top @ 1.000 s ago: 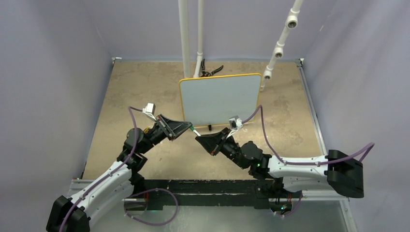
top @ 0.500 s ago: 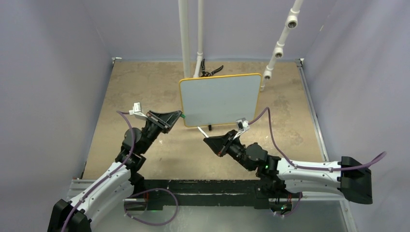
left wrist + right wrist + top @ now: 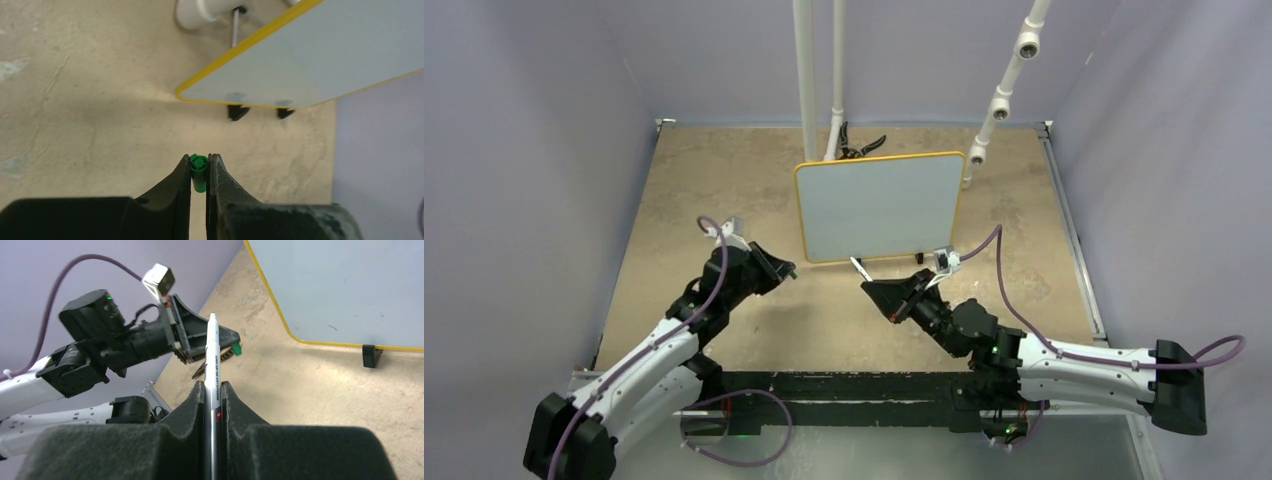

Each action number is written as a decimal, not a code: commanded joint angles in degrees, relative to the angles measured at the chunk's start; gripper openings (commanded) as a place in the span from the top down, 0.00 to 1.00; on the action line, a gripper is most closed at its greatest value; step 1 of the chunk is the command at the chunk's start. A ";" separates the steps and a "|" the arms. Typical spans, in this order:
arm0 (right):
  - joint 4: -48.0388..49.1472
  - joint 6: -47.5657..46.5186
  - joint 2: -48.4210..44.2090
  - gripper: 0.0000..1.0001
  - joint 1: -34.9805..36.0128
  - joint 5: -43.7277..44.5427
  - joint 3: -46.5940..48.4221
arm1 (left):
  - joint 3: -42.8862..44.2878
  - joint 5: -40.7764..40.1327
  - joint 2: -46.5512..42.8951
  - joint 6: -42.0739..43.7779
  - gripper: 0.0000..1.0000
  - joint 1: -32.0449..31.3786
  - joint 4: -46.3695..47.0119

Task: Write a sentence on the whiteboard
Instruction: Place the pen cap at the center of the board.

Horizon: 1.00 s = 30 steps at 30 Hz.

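Note:
The whiteboard (image 3: 879, 205), white with a yellow frame, stands tilted at the middle of the table; its face (image 3: 340, 290) looks blank apart from a tiny dark mark, and no sentence is in view. My right gripper (image 3: 871, 287) is shut on a white marker pen (image 3: 212, 355), whose bare tip points toward the board's lower edge. My left gripper (image 3: 199, 161), left of the board's lower corner, is shut on the pen's green cap (image 3: 198, 172). The cap (image 3: 236, 349) also shows in the right wrist view, apart from the pen.
Two white pipes (image 3: 806, 80) rise behind the board, and a third pipe with fittings (image 3: 1002, 100) slants at the back right. Black pliers (image 3: 861, 148) lie behind the board. The board rests on small black feet (image 3: 371, 355). Purple walls close in the table on three sides.
The grippers, joined at the pen a second ago, have pulled apart. The left drew away with the green cap; the right slid to the right with the uncapped pen.

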 commanded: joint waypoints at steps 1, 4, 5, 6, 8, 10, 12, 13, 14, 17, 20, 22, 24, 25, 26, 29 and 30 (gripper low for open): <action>-2.07 -1.35 -0.52 1.00 -0.03 2.87 0.07 | -0.76 2.50 7.00 5.65 1.00 0.10 -1.34; -2.62 -1.90 0.28 1.00 -0.03 3.03 0.95 | -2.09 3.91 11.94 5.75 1.00 0.06 1.95; -2.78 -2.09 0.55 1.00 -0.03 3.05 1.15 | -2.36 3.95 12.86 5.73 1.00 0.06 3.57; -2.88 -2.20 0.78 1.00 -0.03 3.06 1.29 | -2.77 3.89 13.64 5.71 1.00 0.06 4.56; -2.90 -2.31 1.00 1.00 -0.03 2.97 1.33 | -3.40 3.80 14.61 5.92 0.97 0.13 5.54; -2.93 -2.16 1.09 1.00 -0.03 3.01 1.19 | -4.00 3.70 15.24 6.01 0.89 0.07 5.93; -2.94 -1.90 1.08 1.00 -0.03 3.10 0.97 | -4.42 3.61 15.57 6.17 0.80 0.06 6.08; -2.93 -1.87 0.97 1.00 -0.03 3.14 0.88 | -4.54 3.54 15.67 6.25 0.75 0.06 6.08; -3.08 -1.87 0.90 1.00 -0.03 3.22 0.92 | -4.55 3.51 15.81 6.32 0.70 0.06 5.96; -3.88 -2.32 0.83 1.00 -0.03 3.62 1.32 | -4.01 3.30 15.50 6.81 0.54 0.07 5.08; -4.95 -3.14 0.82 1.00 -0.03 3.93 2.32 | -2.04 2.22 14.42 7.80 0.40 0.06 3.13; -5.90 -3.58 0.90 1.00 -0.03 3.94 2.97 | 0.13 1.69 13.28 9.05 0.34 0.06 -0.94; -7.10 -3.59 0.91 1.00 -0.03 3.45 3.52 | 2.88 1.67 12.07 11.31 0.30 0.19 -3.81; -7.63 -3.84 0.80 1.00 -0.03 2.33 3.73 | 4.63 0.51 11.70 12.88 0.28 0.34 -5.32; -8.00 -4.28 0.64 1.00 -0.03 2.36 4.00 | 6.44 0.79 11.45 14.60 0.27 0.53 -6.63; -9.20 -6.46 0.43 1.00 -0.08 1.90 5.65 | 13.31 5.40 11.84 21.60 0.24 2.37 -8.80; -9.90 -6.97 0.52 1.00 -0.11 1.84 6.48 | 15.64 8.28 12.61 24.44 0.24 3.88 -8.90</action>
